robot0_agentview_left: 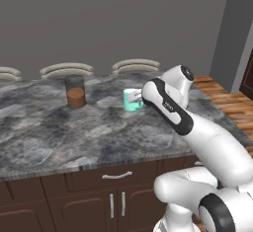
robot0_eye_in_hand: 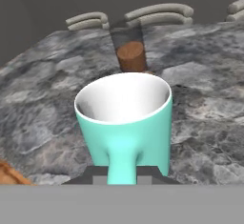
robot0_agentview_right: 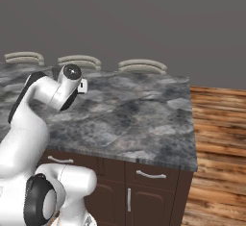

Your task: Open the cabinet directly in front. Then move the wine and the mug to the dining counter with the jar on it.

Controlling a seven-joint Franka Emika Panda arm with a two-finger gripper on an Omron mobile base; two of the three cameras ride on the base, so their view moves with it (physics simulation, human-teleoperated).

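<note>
1. Gripping the mug (robot0_eye_in_hand: 125, 123) by its side handle, the gripper (robot0_eye_in_hand: 123, 173) has its fingers pinched tight on that handle, which runs straight down toward the hand at 6 o'clock in the hand view; a handle hold like this keeps the cup upright and its mouth level
2. Seen from the left base view, the mug (robot0_agentview_left: 132, 99) sits low over the dining counter (robot0_agentview_left: 59, 137), just at the end of the white arm, at about 1 o'clock from the counter's middle; whether its base already touches the stone I cannot tell
3. The cup is teal outside and pale white inside, with a round open rim and a body narrowing downward; it looks empty
4. Beyond it, at 12 o'clock in the hand view, stands the jar (robot0_eye_in_hand: 130, 51), a clear cylinder with brown contents in its lower half, near the mug but apart from it; in my judgement the mug is being brought here because this is the counter marked by that jar
5. Farthest off, pale curved chair backs (robot0_agentview_left: 66, 69) line the counter's far edge
</note>
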